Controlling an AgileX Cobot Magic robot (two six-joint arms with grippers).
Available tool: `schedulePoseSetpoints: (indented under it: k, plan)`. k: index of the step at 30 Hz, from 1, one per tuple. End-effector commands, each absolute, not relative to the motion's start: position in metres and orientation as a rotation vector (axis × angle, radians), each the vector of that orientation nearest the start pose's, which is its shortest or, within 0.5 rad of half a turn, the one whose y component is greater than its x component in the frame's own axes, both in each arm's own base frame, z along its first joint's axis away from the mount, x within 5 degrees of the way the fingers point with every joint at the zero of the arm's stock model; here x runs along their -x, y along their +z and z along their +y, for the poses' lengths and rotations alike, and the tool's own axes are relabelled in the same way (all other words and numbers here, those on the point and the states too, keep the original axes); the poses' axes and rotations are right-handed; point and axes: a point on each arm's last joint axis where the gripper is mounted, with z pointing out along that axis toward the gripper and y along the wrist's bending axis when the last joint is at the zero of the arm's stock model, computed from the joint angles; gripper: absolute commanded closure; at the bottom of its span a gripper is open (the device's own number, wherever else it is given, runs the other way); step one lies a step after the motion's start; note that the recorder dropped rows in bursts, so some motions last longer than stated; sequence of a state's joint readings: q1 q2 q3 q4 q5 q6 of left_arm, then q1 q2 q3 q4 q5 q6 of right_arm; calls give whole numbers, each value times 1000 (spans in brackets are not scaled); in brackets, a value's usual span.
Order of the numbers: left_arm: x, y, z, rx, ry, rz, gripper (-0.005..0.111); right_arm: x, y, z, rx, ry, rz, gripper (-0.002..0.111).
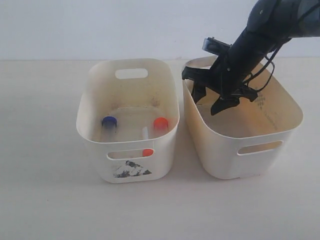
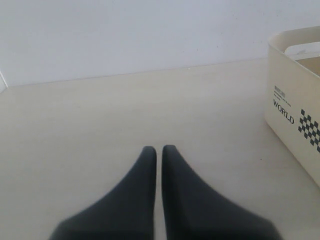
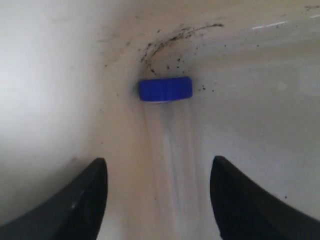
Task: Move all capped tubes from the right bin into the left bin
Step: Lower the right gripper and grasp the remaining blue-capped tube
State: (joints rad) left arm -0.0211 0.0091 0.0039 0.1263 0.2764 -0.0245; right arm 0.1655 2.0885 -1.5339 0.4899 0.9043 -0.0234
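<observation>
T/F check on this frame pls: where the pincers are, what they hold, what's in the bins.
1. The right pincer is down inside the right bin, the one with no sticker on its front. True.
2. It is clamped on the loose tube. False: the jaws stand open, and this blue-capped tube lies between the fingers, not gripped.
3. The left bin holds only blue-capped tubes. False: one blue cap and two orange-red caps show there.
4. The left pincer is shut and holds nothing. True.
</observation>
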Motion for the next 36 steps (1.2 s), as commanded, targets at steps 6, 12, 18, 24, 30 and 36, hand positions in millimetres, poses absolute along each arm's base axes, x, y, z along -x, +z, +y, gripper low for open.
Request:
schedulePoseSetpoints:
  k: [6,12,18,24,30,36]
  plan:
    - [-56,189,2,-65,71,1750,102,-426,151,102,-92,624,2893,50]
    - [-56,189,2,-65,71,1750,102,-426,137,102,-67,604,2937,50]
    - [-56,189,2,-65,71,1750,102,-425,132,101,-62,589,2955,50]
    - [-56,189,2,-65,71,1750,102,-425,145,101,-78,601,2927,50]
    - [-56,189,2,-65,71,1750,102,-422,174,102,-66,624,2868,50]
    - [-56,189,2,-65,71,1750,102,-419,184,97,-71,640,2867,50]
